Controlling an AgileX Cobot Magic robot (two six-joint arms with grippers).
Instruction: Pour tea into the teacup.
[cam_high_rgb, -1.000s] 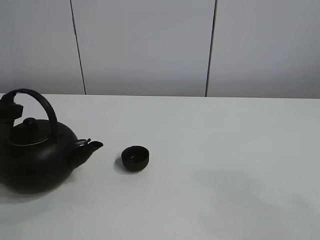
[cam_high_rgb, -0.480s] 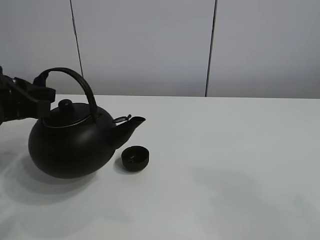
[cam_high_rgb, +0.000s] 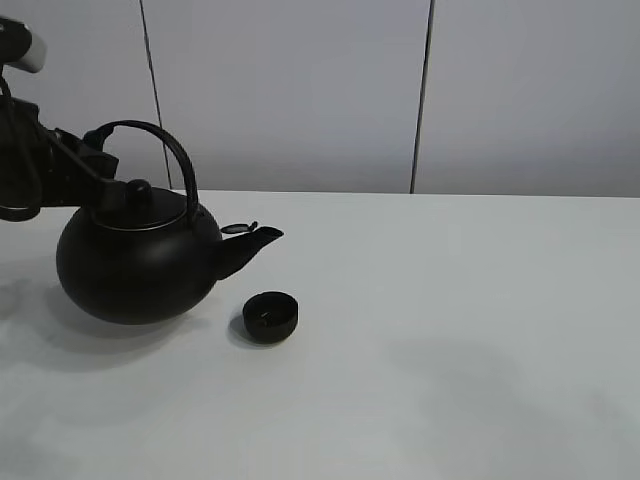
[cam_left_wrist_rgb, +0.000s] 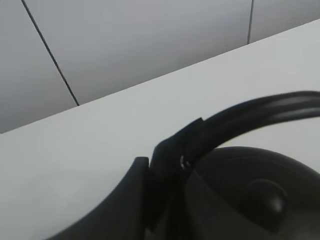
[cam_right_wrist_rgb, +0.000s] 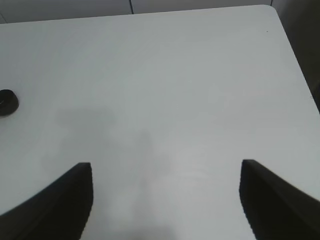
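Observation:
The small black teacup (cam_high_rgb: 270, 316) stands on the white table (cam_high_rgb: 450, 330); it also shows at the edge of the right wrist view as a dark round teacup (cam_right_wrist_rgb: 7, 102). A big black kettle (cam_high_rgb: 140, 260) hangs just above the table, left of the cup, with its spout (cam_high_rgb: 255, 243) up and its tip above the cup. My left gripper (cam_high_rgb: 95, 160) is shut on the kettle's arched handle (cam_left_wrist_rgb: 240, 120). No tea is visible as a stream. My right gripper (cam_right_wrist_rgb: 165, 195) is open over bare table, holding nothing.
A grey panelled wall (cam_high_rgb: 300, 90) runs behind the table. The table's far corner and edge (cam_right_wrist_rgb: 272, 10) show in the right wrist view, with a dark drop beyond.
The kettle has been lifted off the table at the far left and carried right toward the cup, then raised slightly and eased back. The cup and right arm have not moved.

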